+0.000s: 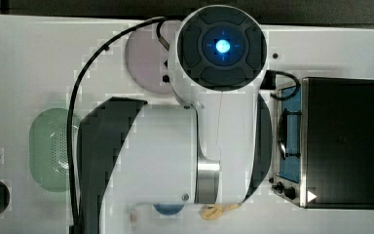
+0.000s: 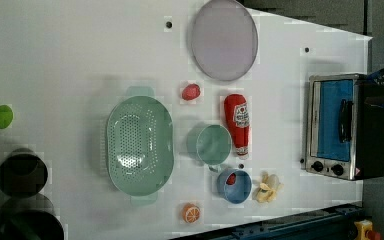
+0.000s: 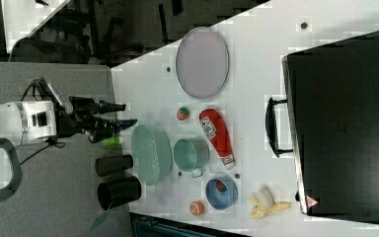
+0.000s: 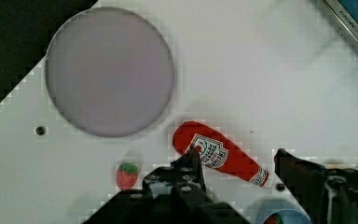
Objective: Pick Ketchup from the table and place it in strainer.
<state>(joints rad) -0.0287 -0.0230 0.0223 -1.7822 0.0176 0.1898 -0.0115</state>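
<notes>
**Red ketchup lies untouched on the desk**

Red ketchup (image 4: 219,153) lies flat on the white desk (image 4: 270,84), seen between the spread, empty fingers of the claw (image 4: 237,161) raised above it. In the right view, the pale green strainer (image 3: 150,154) sits just beside the claw's tips.

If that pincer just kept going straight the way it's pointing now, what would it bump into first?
Probably the ketchup: in the wrist view it lies on the table between the open pincer fingers. Depth is unclear, so the bare table beside it is possible.
</notes>
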